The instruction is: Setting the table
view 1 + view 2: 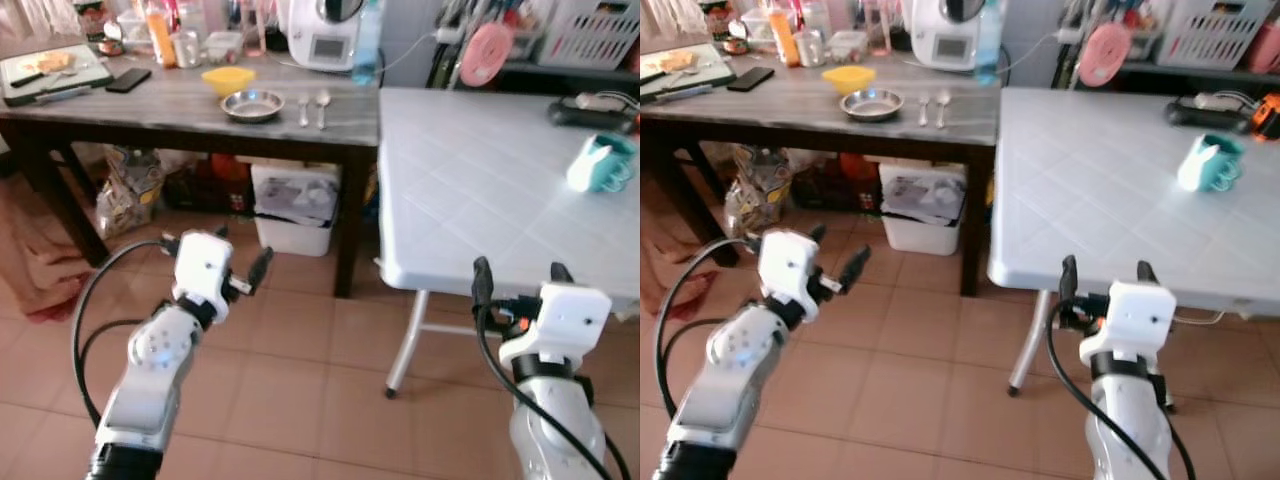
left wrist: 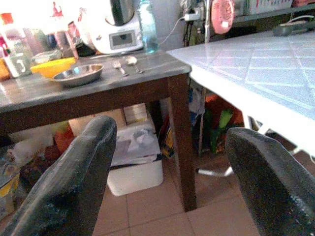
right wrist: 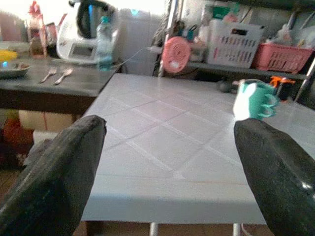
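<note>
Steel bowl (image 1: 252, 104), fork (image 1: 303, 108) and spoon (image 1: 322, 104) sit near the dark table's (image 1: 150, 105) front edge, right end; my left gripper (image 1: 218, 262) and right gripper (image 1: 517, 280) hang released, empty, short of the white table (image 1: 470, 190).

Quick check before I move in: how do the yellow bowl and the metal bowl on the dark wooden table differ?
The yellow bowl is opaque and bright yellow; the metal bowl is shiny and silver-grey. The yellow bowl looks deeper with steeper sides, while the metal bowl is shallow and wide-rimmed. The metal bowl sits nearer the table's front edge, beside the fork and spoon; the yellow bowl sits behind it. Both stand upright on the dark wooden table.
</note>
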You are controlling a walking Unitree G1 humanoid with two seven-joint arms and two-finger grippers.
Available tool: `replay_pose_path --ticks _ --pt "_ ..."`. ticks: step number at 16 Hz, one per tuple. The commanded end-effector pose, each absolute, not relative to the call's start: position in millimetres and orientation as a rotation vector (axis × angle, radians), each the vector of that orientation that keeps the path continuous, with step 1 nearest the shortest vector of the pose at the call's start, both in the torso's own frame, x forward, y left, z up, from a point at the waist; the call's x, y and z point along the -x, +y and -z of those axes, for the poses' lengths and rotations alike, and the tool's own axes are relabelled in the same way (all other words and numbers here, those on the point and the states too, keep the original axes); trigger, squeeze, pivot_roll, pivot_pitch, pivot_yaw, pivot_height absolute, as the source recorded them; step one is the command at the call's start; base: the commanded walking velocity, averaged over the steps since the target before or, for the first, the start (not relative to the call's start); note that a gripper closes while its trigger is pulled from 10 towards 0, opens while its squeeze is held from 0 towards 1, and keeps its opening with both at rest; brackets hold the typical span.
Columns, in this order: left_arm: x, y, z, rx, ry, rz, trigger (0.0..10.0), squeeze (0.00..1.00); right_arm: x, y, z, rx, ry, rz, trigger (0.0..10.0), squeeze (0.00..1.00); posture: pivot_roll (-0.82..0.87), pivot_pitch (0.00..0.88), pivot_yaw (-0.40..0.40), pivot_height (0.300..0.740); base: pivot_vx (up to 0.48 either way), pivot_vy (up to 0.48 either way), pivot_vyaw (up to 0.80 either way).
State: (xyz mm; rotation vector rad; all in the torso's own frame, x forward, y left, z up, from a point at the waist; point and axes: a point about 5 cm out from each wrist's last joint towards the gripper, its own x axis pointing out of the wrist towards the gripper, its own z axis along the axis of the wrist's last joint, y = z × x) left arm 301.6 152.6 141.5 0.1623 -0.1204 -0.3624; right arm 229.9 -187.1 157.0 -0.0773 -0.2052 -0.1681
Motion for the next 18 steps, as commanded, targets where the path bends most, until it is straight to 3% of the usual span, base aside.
replay_pose_path --ticks 1,14,18 --pt "-301.5 140.5 -139.8 -0.150 -0.122 0.401 10.0 0.00 -228.3 -194.8 -157.5 0.093 -0.194 0.194 10.0 0.00 0.08 0.058 0.001 0.740 0.000 -0.480 0.00" --pt "-303.9 135.5 -139.9 -0.131 -0.126 0.397 10.0 0.00 -232.2 -193.5 -159.5 0.097 -0.202 0.188 10.0 0.00 0.09 0.061 0.000 0.740 0.000 -0.480 0.00" --pt "-303.9 134.4 -140.4 -0.117 -0.133 0.407 10.0 0.00 -230.1 -193.5 -159.5 0.099 -0.202 0.195 10.0 0.00 0.08 0.065 -0.001 0.740 0.000 -0.088 0.00"
